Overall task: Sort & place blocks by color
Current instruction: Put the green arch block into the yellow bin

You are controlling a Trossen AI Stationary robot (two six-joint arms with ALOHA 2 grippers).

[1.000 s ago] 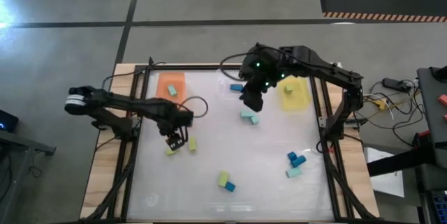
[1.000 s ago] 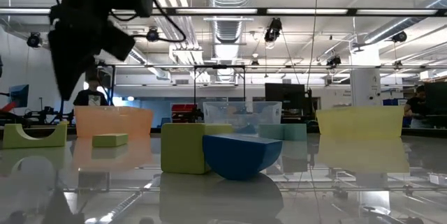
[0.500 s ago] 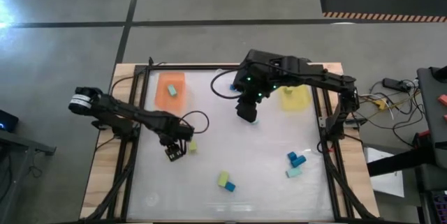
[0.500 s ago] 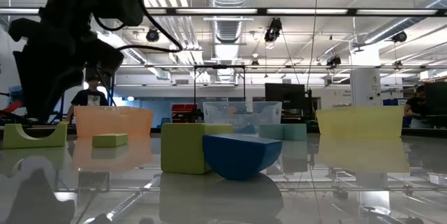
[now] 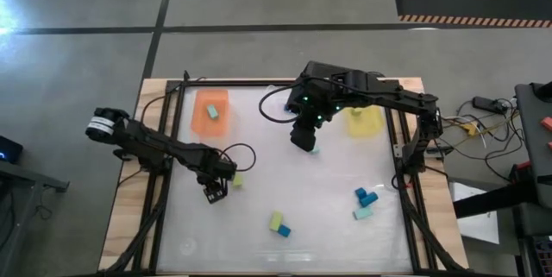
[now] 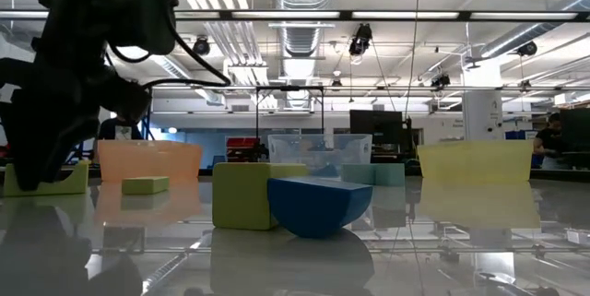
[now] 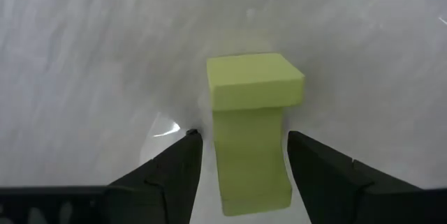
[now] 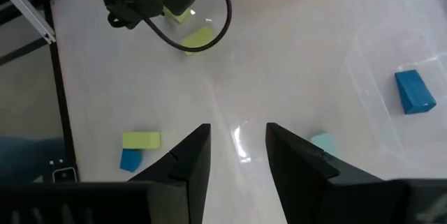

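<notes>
My left gripper [image 5: 216, 192] [image 7: 241, 137] is open and low over the table. Its fingers stand on either side of an arch-shaped yellow-green block [image 7: 250, 133], which rests on the table [image 5: 328, 182]; I see no touch. In the low view the gripper [image 6: 55, 121] partly hides that block [image 6: 55, 181]. My right gripper [image 5: 302, 139] [image 8: 237, 140] is open and empty near the table's far middle. A pale teal block [image 8: 323, 142] lies just outside one of its fingers. A second yellow-green block [image 5: 237, 180] lies beside the left gripper.
An orange tray [image 5: 210, 111] holding a teal block, a clear tray [image 8: 391, 77] holding a blue block [image 8: 413, 90], and a yellow tray [image 5: 362, 120] stand along the far edge. A yellow-green and a blue block [image 5: 279, 224] lie near the front. Blue and teal blocks [image 5: 364, 201] lie right.
My left gripper has gone toward the table's near edge and down, and now straddles the arch-shaped yellow-green block. My right gripper has gone toward the near-left and now stands over the pale teal block. No block has moved.
</notes>
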